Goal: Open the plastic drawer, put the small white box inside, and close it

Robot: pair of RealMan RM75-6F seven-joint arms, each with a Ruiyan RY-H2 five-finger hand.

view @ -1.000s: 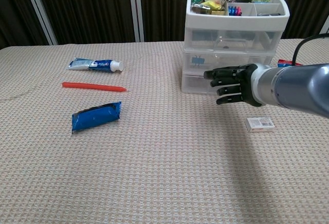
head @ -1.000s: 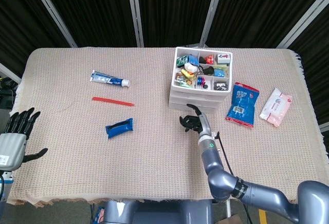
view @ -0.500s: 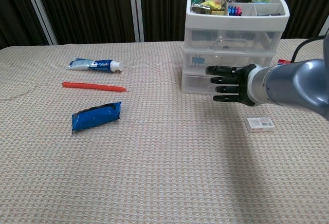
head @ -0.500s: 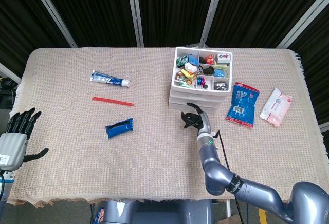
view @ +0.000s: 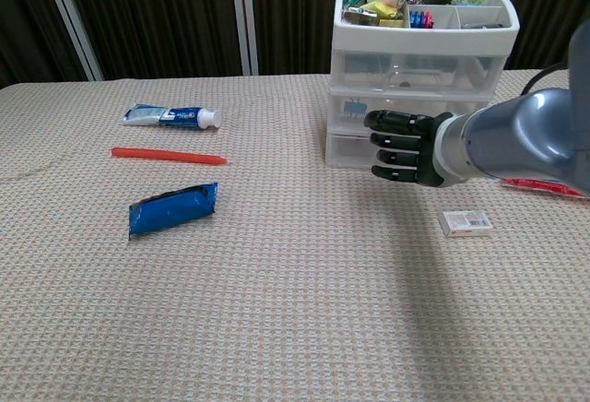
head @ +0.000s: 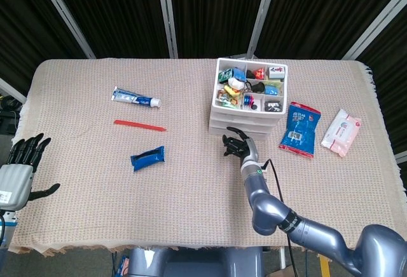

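The right hand hung in front of the plastic drawer unit, level with its lower drawers, fingers curled in a little and held side by side, holding nothing. Whether the fingertips touched the drawer front could not be told from either view. All drawers sat flush with the frame. The open tray on top of the unit was full of small mixed items.

The small white box lay flat on the desk, just right of the right forearm and near the unit's front, apart from the hand. In the head view it was barely visible beside the arm.

The left hand was at the far left edge of the desk, well away from everything, fingers spread and empty.

On the desk's left half: a toothpaste tube, a thin red stick in front of it, and a blue packet nearer the robot. To the right of the drawer unit in the head view: a blue snack bag and a pack of wet wipes beside it. A woven beige cloth covered the desk.
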